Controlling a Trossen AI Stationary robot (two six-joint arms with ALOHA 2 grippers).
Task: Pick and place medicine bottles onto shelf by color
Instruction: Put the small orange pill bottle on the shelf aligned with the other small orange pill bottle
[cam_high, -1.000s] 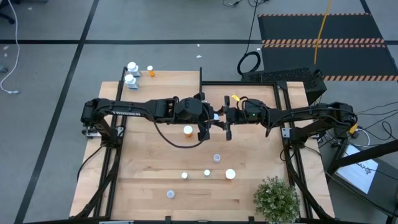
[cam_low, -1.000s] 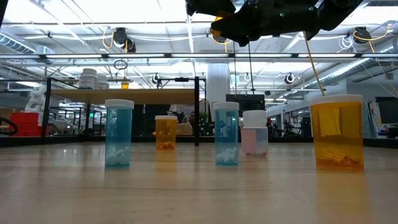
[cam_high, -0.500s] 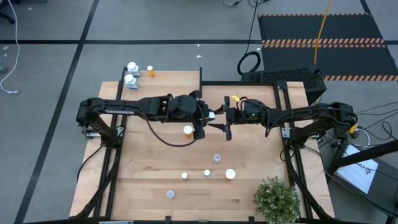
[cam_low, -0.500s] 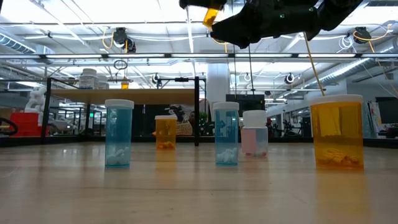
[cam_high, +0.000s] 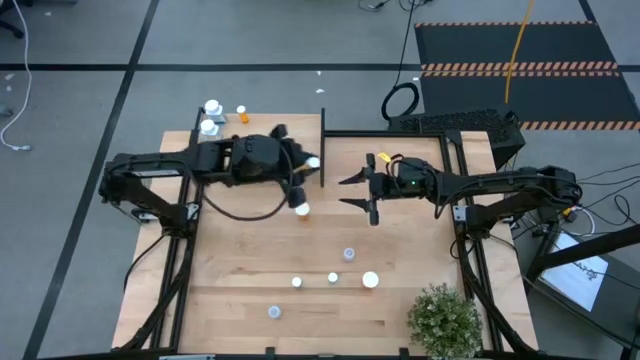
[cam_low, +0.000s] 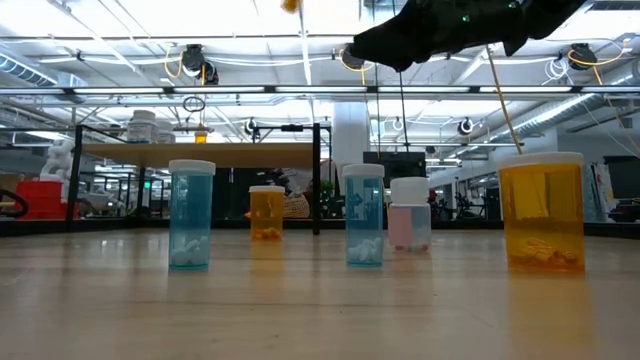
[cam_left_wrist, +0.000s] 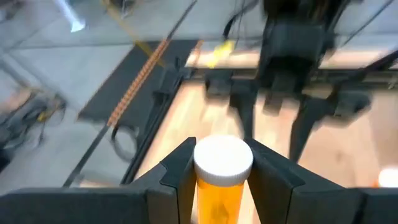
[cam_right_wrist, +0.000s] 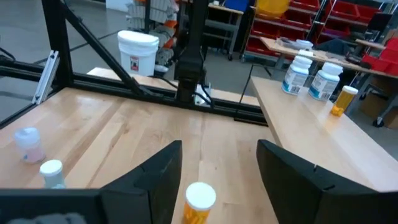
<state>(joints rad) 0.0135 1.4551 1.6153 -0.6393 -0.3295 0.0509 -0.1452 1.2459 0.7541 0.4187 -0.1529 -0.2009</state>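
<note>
My left gripper (cam_left_wrist: 219, 180) clamps an orange bottle (cam_left_wrist: 217, 186), right gripper (cam_right_wrist: 217, 168) open; shelf (cam_high: 190, 140) holds three bottles, six remain on the table (cam_high: 240, 290).

Orange bottle (cam_left_wrist: 219, 186), white cap, upright, clamped mid-air. Six bottles (cam_low: 365, 214) upright on tabletop; three more on shelf (cam_right_wrist: 323, 146).

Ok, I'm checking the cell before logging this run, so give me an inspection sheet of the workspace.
Surface: light-wood table, level.
Job's things: six medicine bottles standing loose on the table; three on the shelf; one orange bottle held in the air.
Clutter: potted plant at the table's corner.
Grippers: left gripper shut on the orange bottle; right gripper open, empty.
Cables: black cable looping under the left arm.
Surroundings: striped floor mat.
</note>
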